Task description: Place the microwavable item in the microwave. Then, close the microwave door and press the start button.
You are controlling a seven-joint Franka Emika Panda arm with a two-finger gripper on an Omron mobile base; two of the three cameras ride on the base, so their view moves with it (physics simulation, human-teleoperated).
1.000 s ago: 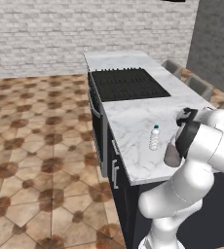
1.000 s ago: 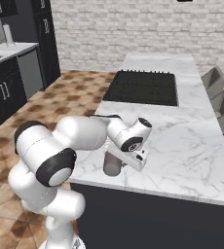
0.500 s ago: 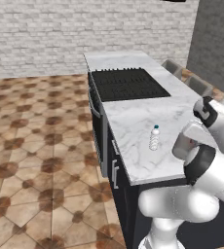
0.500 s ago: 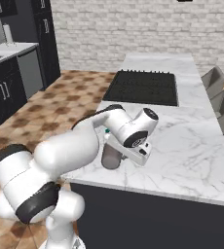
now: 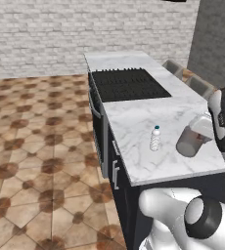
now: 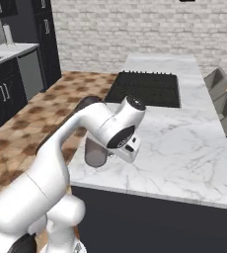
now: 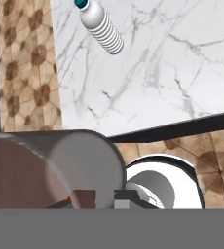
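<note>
The grey-brown cup (image 5: 188, 142) hangs tilted above the marble counter (image 5: 139, 122) near its front edge, its rim nipped by the nearly closed gripper (image 7: 102, 198), whose fingers are mostly hidden behind the cup wall and the arm, with the water bottle (image 5: 155, 138) standing upright nearby.
</note>
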